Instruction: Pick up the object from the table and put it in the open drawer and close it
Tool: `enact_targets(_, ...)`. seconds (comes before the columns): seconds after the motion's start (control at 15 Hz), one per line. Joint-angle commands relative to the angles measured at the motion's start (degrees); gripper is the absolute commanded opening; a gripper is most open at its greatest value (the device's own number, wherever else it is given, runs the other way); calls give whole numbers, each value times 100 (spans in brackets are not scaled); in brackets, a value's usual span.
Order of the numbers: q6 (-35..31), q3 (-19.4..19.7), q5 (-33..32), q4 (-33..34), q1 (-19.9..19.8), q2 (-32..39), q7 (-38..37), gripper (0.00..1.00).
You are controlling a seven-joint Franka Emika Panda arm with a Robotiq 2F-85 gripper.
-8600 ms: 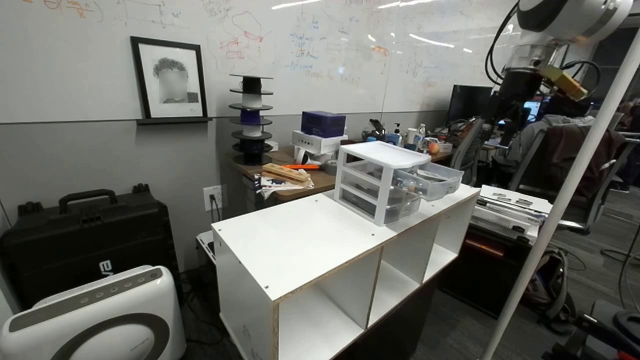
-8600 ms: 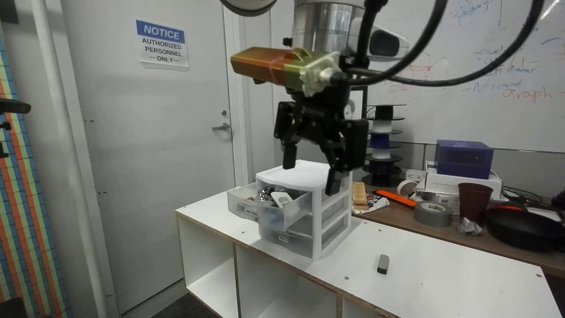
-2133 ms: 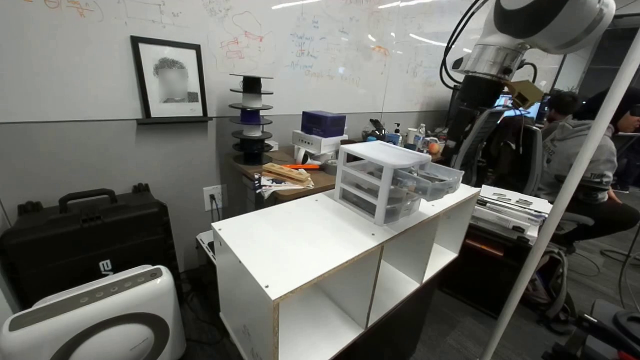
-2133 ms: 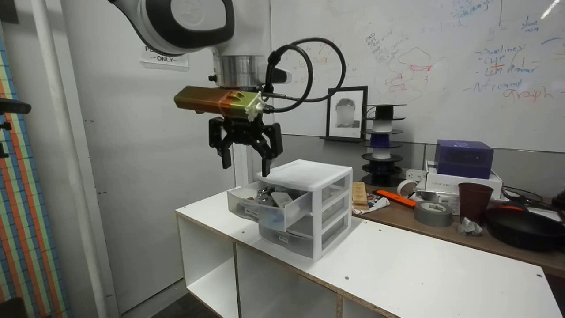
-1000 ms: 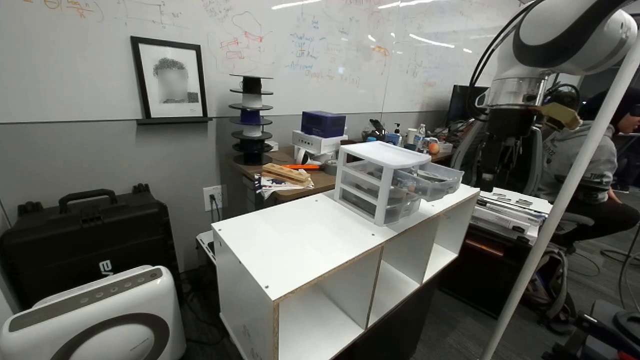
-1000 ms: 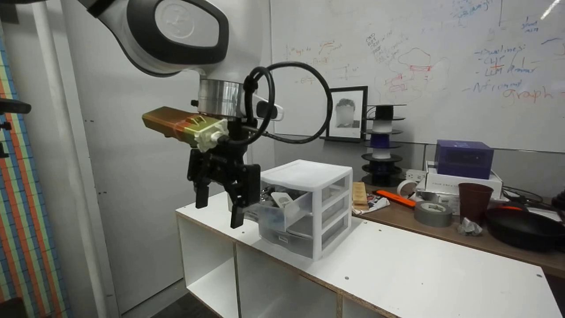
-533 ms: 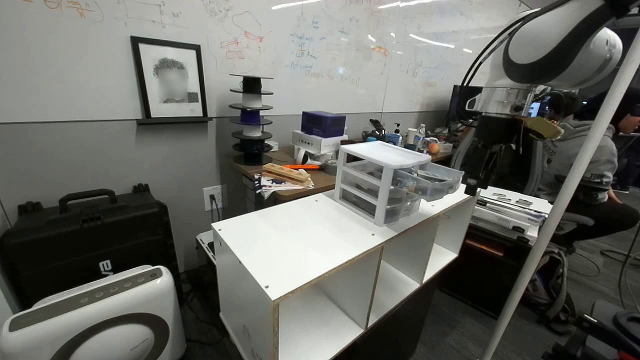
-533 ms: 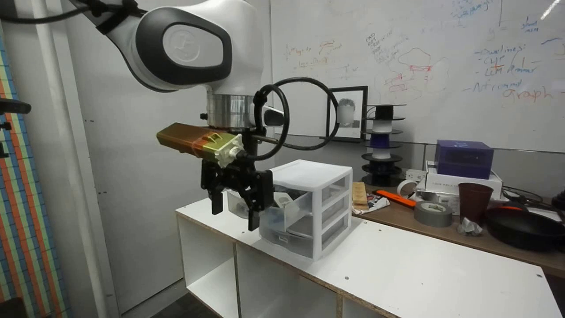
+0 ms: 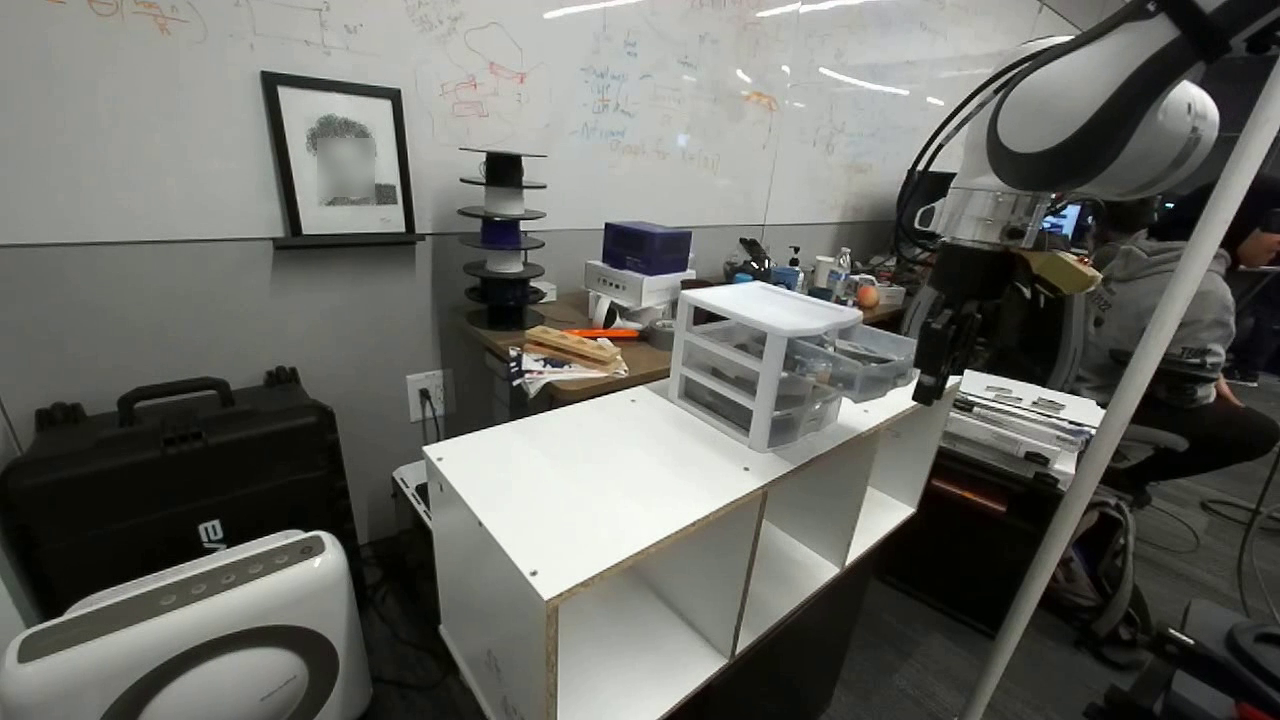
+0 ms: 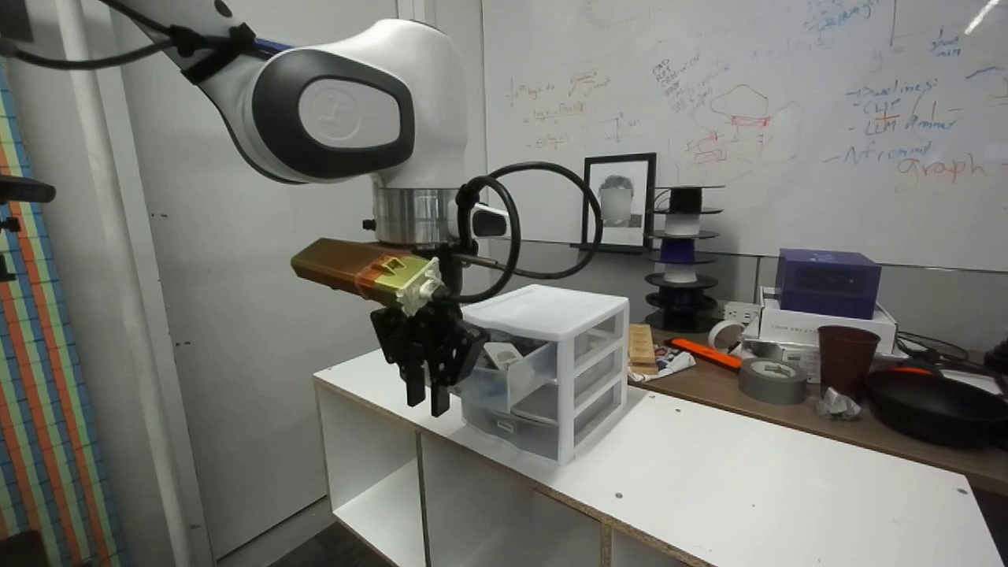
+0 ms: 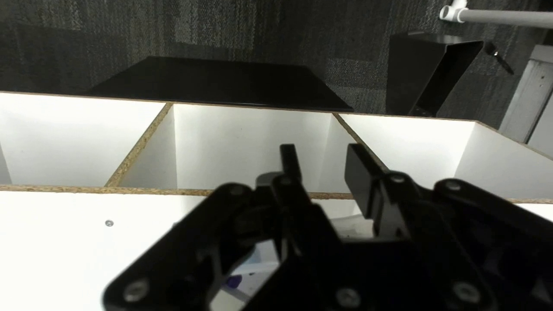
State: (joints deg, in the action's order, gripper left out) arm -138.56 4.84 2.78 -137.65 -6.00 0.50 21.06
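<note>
The white table carries a small white drawer unit. Its top translucent drawer is pulled out, with mixed small items inside. My gripper points down at the drawer's front, hiding much of it in that exterior view; whether they touch I cannot tell. In the wrist view a gap shows between the fingertips of the gripper, narrowed but with nothing in it. The object does not show on the table, and I cannot make it out among the drawer's contents.
Shelf compartments lie under the table's front edge. A white pole stands near the arm. Behind the table is a cluttered desk with tape, a cup and boxes. A framed picture hangs on the wall.
A small grey object on the table 8.6 seconds ago is gone from there. My gripper has lowered beside the drawer, and its fingers have drawn closer together. The drawer has slid slightly inward.
</note>
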Motion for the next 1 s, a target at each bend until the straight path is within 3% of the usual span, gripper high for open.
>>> enact_targets(0.0,-240,-15,163,28,44,-30,157,8)
enact_targets(0.2,-413,-23,243,78,49,28,156,6)
enact_targets(0.4,-557,-30,339,164,53,124,132,11)
enact_targets(0.47,-709,24,338,-130,-3,-65,207,12)
enact_targets(0.93,-1394,50,652,-326,-8,-50,188,10)
